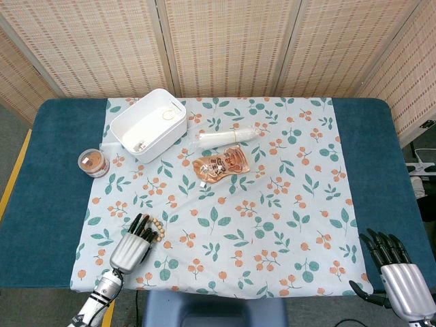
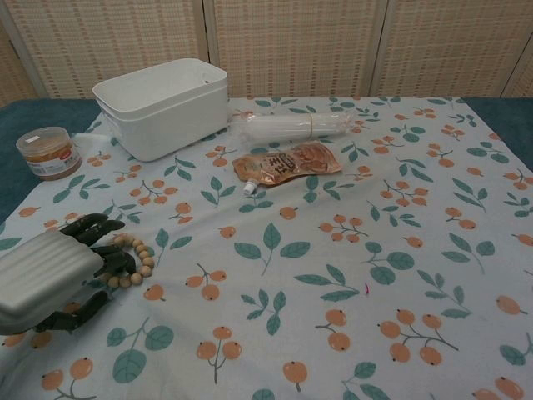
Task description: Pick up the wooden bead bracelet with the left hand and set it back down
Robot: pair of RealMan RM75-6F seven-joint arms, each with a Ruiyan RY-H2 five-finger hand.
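The wooden bead bracelet (image 1: 157, 229) (image 2: 140, 265) lies flat on the floral cloth near the front left. My left hand (image 1: 131, 246) (image 2: 46, 275) is lowered over its left side. The dark fingers (image 2: 107, 247) curl down onto the beads and hide part of the ring. The thumb (image 2: 77, 317) stays apart, nearer the table's front edge, and the bracelet is not lifted. My right hand (image 1: 398, 276) hovers at the front right corner with fingers spread and nothing in it; only the head view shows it.
A white box (image 1: 148, 124) (image 2: 162, 104) stands at the back left, with a small lidded jar (image 1: 93, 163) (image 2: 48, 152) to its left. A clear wrapped tube (image 1: 228, 136) (image 2: 287, 127) and an orange pouch (image 1: 221, 165) (image 2: 287, 162) lie mid-table.
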